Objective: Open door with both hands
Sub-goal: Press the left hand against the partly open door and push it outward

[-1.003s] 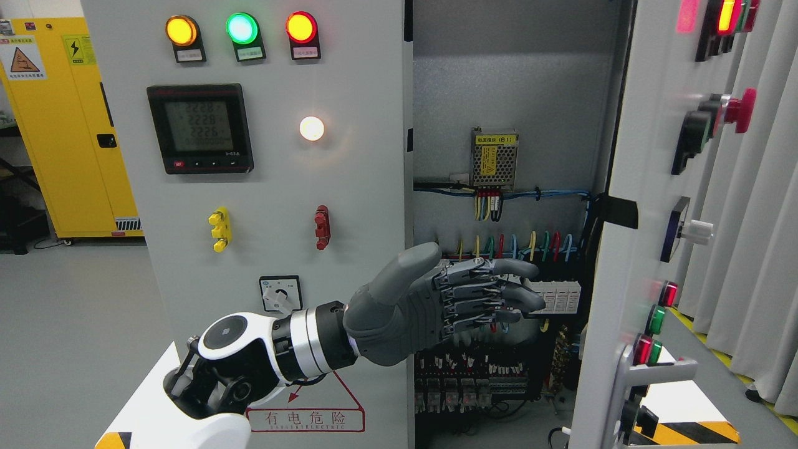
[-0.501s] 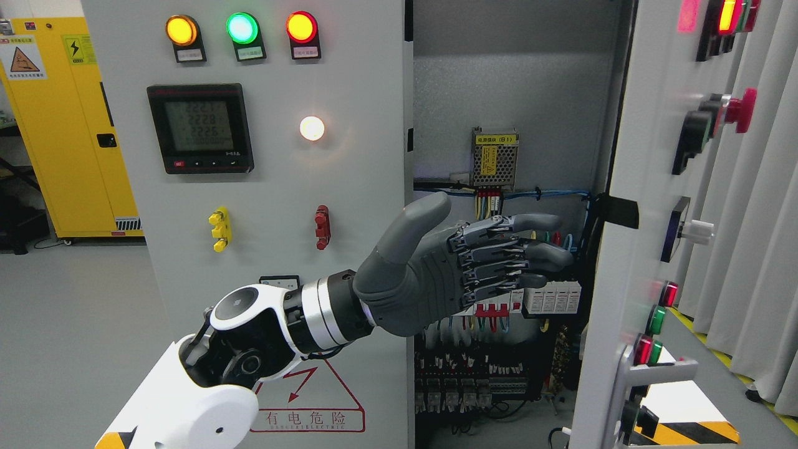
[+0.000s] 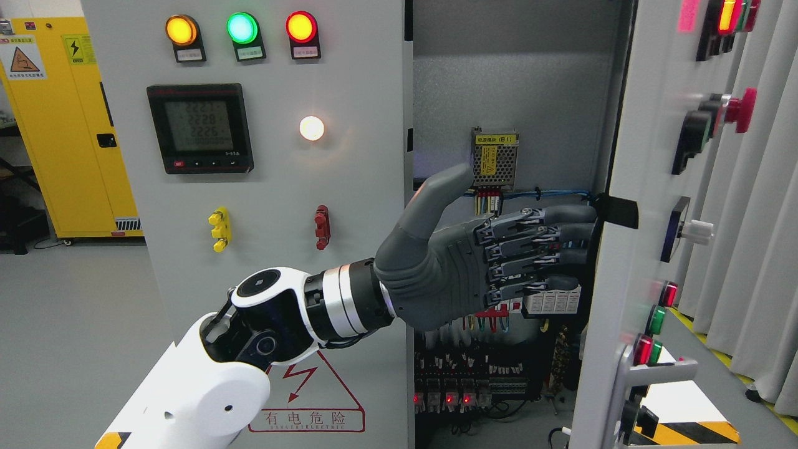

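Now the left hand [image 3: 474, 262] reaches across the open cabinet, fingers [image 3: 536, 240] stretched flat and together (thumb up), holding nothing. Their tips meet the inner edge of the right door [image 3: 648, 187], which stands swung open just right of them, by its black latch [image 3: 617, 211].

Grey left hand [image 3: 480, 262], light-grey door [image 3: 629, 249], grey cabinet [image 3: 68, 125]
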Controlling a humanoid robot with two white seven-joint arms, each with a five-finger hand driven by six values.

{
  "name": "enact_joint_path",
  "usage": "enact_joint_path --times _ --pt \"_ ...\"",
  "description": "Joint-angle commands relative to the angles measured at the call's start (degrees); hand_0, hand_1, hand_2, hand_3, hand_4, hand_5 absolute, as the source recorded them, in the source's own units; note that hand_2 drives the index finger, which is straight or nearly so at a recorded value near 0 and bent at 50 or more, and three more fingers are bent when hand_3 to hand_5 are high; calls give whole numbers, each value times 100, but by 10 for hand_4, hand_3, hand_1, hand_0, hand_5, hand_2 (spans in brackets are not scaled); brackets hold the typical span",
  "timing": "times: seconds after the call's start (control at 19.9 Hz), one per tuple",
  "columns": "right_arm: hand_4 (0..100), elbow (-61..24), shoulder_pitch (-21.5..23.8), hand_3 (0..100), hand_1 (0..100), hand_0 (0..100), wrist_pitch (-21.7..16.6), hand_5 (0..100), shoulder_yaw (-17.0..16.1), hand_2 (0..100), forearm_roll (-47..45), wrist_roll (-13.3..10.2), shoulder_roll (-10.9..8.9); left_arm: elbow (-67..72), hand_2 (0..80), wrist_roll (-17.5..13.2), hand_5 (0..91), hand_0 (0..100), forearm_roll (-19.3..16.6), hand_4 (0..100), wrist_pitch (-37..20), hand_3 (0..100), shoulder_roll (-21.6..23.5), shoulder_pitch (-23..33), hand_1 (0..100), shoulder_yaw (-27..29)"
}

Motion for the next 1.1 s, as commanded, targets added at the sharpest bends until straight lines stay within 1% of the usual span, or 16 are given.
enact_joint_path --times 0.0,0.25,0.45,0.55,0.75,1.05 --pt "0 5 8 0 63 214 2 0 0 0 -3 -2 0 312 0 -2 0 0 194 67 -68 0 39 -333 0 -706" --pt "0 5 8 0 63 214 2 0 0 0 -3 -2 -9 418 0 -2 0 0 256 66 -104 0 4 -509 0 -899" --pt "0 5 -9 0 62 214 2 0 0 0 -3 -2 -9 488 0 -2 0 0 282 60 -261 0 -31 -588 0 -1153" --pt "0 5 -9 0 61 215 2 0 0 0 -3 -2 -17 576 0 6 0 0 352 55 -297 0 -206 -614 0 -1241" --pt "0 5 -9 0 61 215 2 0 0 0 -3 -2 -26 655 0 24 0 0 335 51 -297 0 -549 -615 0 -1268" --pt "0 5 -18 0 61 215 2 0 0 0 6 -2 -44 681 0 165 0 0 317 45 -288 0 -980 -667 0 -1268"
